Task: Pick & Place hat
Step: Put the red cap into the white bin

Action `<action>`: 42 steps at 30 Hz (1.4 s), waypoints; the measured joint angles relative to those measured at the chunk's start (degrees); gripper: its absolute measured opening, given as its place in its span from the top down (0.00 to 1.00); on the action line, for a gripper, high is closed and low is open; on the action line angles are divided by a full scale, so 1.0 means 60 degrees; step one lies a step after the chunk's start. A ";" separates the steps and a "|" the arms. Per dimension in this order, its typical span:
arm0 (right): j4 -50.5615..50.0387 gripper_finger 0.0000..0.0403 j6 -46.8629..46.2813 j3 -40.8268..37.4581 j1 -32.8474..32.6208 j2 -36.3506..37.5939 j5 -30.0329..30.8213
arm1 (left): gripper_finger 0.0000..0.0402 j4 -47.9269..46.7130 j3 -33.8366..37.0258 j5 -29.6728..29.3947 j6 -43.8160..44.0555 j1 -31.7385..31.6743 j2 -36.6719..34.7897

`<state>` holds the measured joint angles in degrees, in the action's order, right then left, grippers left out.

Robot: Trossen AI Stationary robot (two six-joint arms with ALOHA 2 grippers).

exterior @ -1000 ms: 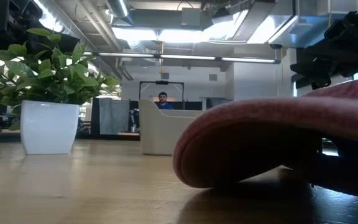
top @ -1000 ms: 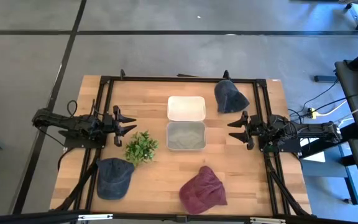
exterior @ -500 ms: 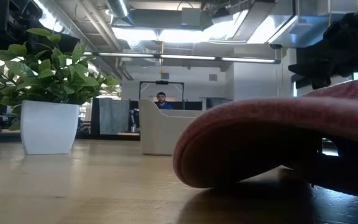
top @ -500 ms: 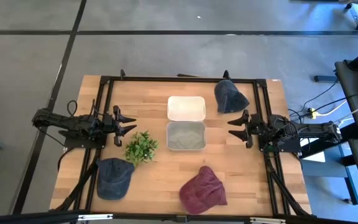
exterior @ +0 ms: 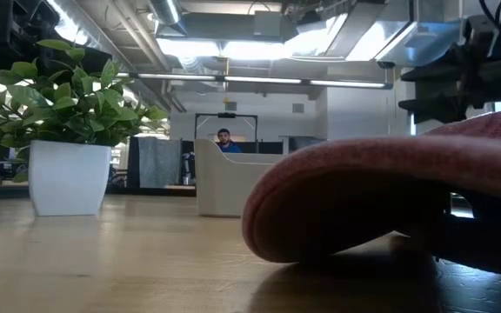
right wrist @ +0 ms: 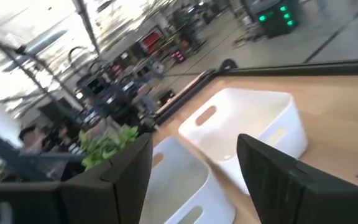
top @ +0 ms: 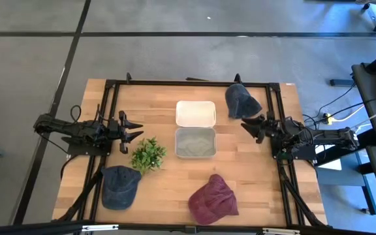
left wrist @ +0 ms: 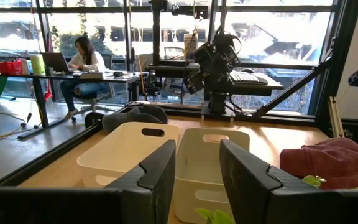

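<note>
The right gripper (top: 252,126) hangs with fingers partly open, angled up-left toward the dark blue hat (top: 241,101) at upper right of the table; that hat lies just beside it, nearer than any. The left gripper (top: 131,128) waits open by the plant (top: 149,155).

The table (top: 162,192) is pale, banded wood framed in black, and on it sit a white bin (top: 196,113) and a grey-green bin (top: 195,142), plus a green leafy plant (top: 149,154) in a white pot (exterior: 68,177). One hat (top: 213,200) is dark red, another hat (top: 119,185) is faded navy blue, and a third hat (top: 241,100) is dark slate blue
</note>
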<state>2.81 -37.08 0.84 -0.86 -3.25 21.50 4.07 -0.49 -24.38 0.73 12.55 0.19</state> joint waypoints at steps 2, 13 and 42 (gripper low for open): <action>0.0014 0.42 -0.0018 0.0000 0.0000 0.0000 0.0301 | 0.70 0.0000 0.0002 0.0000 0.0000 0.0000 0.0000; 0.0080 0.42 0.0725 0.0000 -0.0002 0.0000 0.2269 | 0.70 -0.0001 0.0004 0.0000 0.0000 -0.0002 0.0000; 0.1233 0.16 0.0211 -0.0004 -0.0002 0.0000 0.2725 | 0.70 0.0009 0.0003 -0.0345 0.0055 -0.0002 -0.0001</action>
<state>10.20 -35.82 0.82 -0.88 -3.25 37.85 4.12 -0.47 -26.45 1.06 12.53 0.19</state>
